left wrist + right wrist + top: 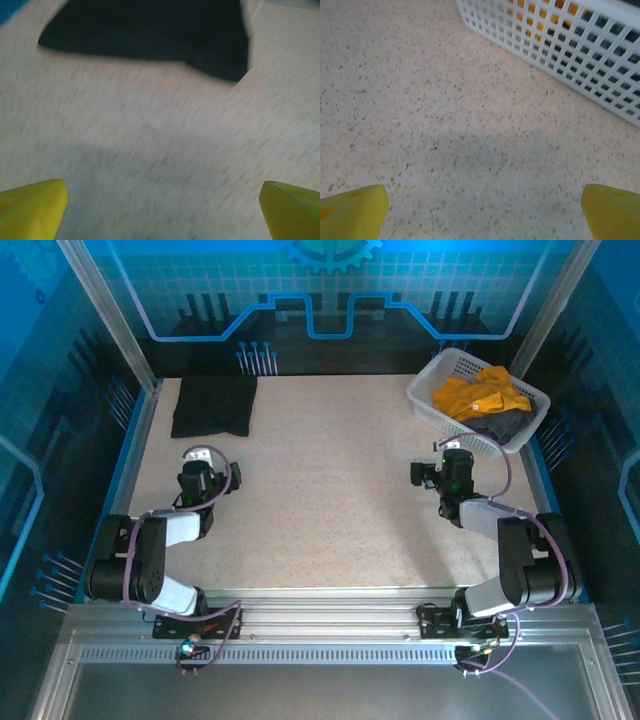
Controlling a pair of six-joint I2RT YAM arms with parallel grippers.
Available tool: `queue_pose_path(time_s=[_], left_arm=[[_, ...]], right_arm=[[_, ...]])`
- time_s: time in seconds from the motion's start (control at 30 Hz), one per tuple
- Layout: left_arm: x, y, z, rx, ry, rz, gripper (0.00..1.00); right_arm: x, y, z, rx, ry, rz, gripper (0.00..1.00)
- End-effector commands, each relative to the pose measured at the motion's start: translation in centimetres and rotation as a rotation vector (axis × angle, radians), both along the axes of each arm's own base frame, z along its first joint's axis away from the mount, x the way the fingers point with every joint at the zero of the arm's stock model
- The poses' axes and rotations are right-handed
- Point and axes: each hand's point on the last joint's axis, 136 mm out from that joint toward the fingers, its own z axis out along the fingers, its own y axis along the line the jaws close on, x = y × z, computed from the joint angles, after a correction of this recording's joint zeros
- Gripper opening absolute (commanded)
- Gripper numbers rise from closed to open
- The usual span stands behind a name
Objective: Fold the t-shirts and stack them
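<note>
Top external: black t-shirt (pixel 214 406) lies far-left; orange-yellow t-shirt (pixel 480 395) in basket (pixel 428 382).

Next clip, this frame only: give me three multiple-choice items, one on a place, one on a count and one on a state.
1. Where on the table does the black shirt lie?
A. near right corner
B. far left corner
C. dead centre

2. How many shirts are in the basket?
A. none
B. two
C. four

3. How do the left gripper and right gripper stand?
A. both open, holding nothing
B. both shut on cloth
C. left shut, right open

Key:
1 B, it lies flat at the far left edge.
2 B, an orange-yellow shirt and a dark grey shirt lie inside.
3 A, each wrist view shows the fingertips wide apart over bare tabletop.
</note>
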Motion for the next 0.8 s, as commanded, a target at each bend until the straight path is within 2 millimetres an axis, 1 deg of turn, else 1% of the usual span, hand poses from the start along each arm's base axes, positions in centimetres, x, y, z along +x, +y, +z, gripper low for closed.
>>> queue_pose_path(time_s=[0.0,0.03,0.07,0.1,0.13,0.17,0.2,0.23,0.4,0.53,0.77], left_arm=[[-1.0,-1.0,2.5,0.033,-0.267,-0.078,0.99],[-1.5,-0.8,2.8,0.028,-0.289,-0.061,0.99],[-1.5,-0.8,2.7,0.028,-0.279,-0.06,0.99],[-1.0,-0.8,2.7,0.029,-0.27,-0.061,0.99],[-0.4,-0.7,2.4,0.024,-0.232,-0.056,0.99],[0.5,-0.7,1.9,0.018,-0.169,-0.058,0.99],[1.3,-1.2,1.6,0.03,-0.127,-0.078,0.99],[1.3,-1.7,1.5,0.048,-0.12,-0.095,0.99],[1.3,-1.6,1.6,0.048,-0.123,-0.095,0.99],[1.3,-1.7,1.5,0.05,-0.123,-0.097,0.99],[1.3,-1.7,1.6,0.049,-0.122,-0.1,0.99]], right_arm=[[0.7,1.1,1.6,0.015,-0.133,0.095,1.0],[0.4,0.9,1.5,0.016,-0.151,0.083,1.0],[0.0,0.5,1.1,0.014,-0.181,0.063,1.0],[-0.1,0.5,1.5,0.009,-0.228,0.063,1.0],[-0.2,0.4,1.4,0.015,-0.205,0.055,1.0],[0.2,0.5,1.2,0.006,-0.194,0.061,1.0],[0.3,0.8,1.3,-0.007,-0.185,0.063,1.0],[0.3,0.8,1.1,-0.011,-0.182,0.061,1.0],[0.3,1.0,1.1,-0.02,-0.179,0.072,1.0],[0.4,2.4,1.1,0.006,-0.161,0.164,1.0],[0.4,2.4,1.1,0.01,-0.161,0.167,1.0]])
